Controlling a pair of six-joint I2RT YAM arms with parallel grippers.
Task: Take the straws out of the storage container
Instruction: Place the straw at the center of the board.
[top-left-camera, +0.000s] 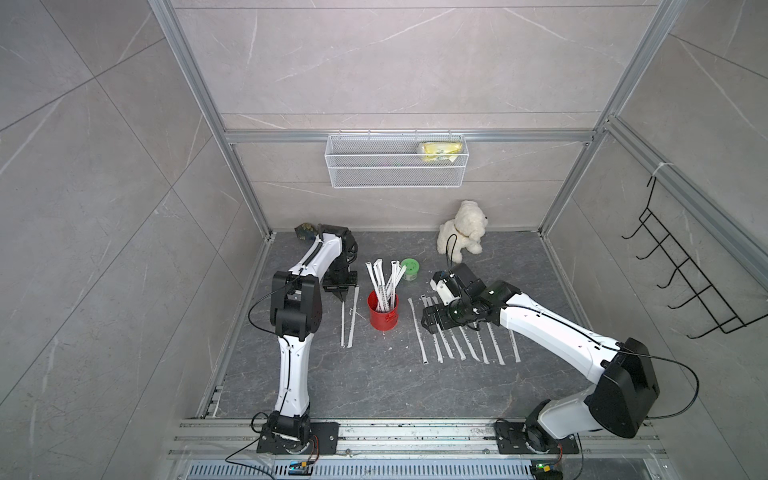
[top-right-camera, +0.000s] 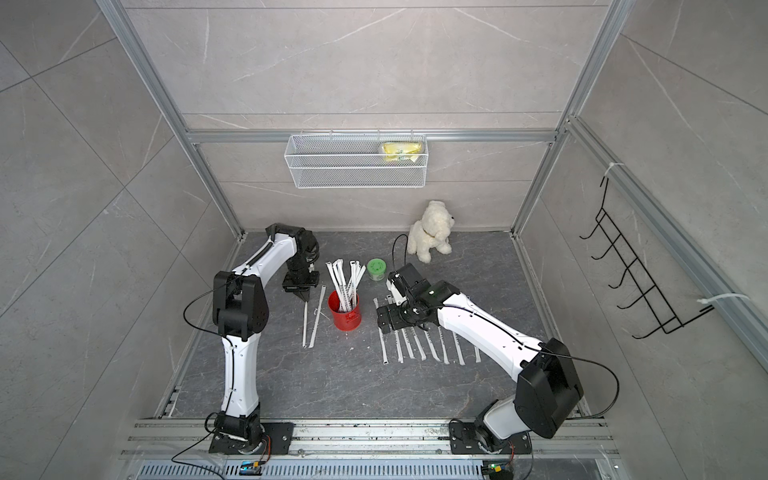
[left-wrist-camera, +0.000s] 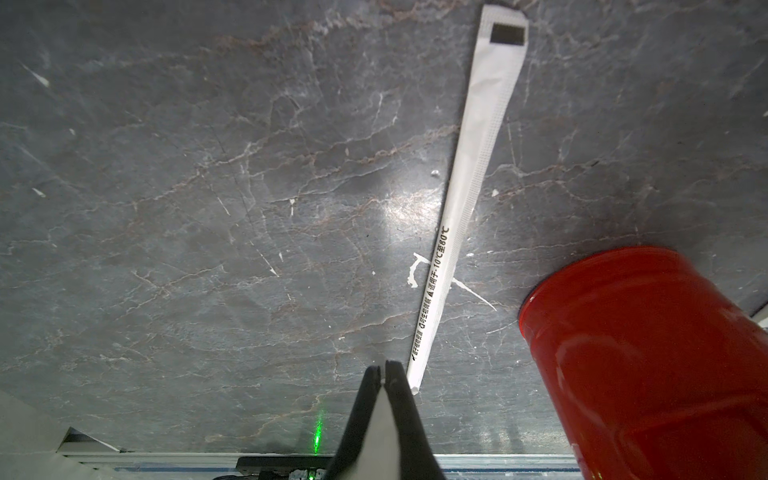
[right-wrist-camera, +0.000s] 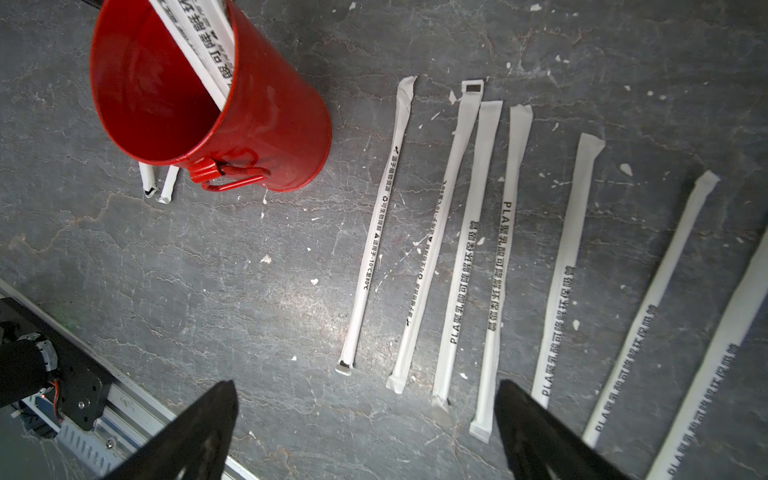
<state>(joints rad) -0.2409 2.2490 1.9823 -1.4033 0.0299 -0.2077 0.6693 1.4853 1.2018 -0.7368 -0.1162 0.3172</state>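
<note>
- Red cylindrical metal can (top-left-camera: 383, 318) stands upright mid-table on the dark grey stone-look tabletop (top-left-camera: 374, 382). A handful of long white paper-wrapped straws (top-left-camera: 384, 282) stand fanned inside it.
- At the can's 9 o'clock, the black left gripper (left-wrist-camera: 382, 366) has its fingers pressed together on the 12 o'clock end of the pinched straw (top-left-camera: 343, 328). A white strip shows between the fingers in the left wrist view. Whether that end rests on the stone yet, I cannot tell.
- Step in hand, as I judge it: setting this straw down. Lower the end until it touches and spread the fingers only a little. Then lift straight up, so the light wrapper neither sticks nor swings into its neighbour.
- Keep clear of the can at the gripper's 3 o'clock; a nudge could tip it.
- Straws in the can have long axes near vertical, tabbed ends up. The pinched straw runs 12-to-6. The neighbour straw (left-wrist-camera: 453, 216) lies flat between it and the can, apart from both, also 12-to-6, with its tabbed end toward 12 o'clock.
- At the can's 3 o'clock a row of laid straws (right-wrist-camera: 463, 266) runs roughly 11-to-5. The black right gripper (right-wrist-camera: 366, 384) hangs over the row's can-side end, fingers spread wide, holding nothing.
</note>
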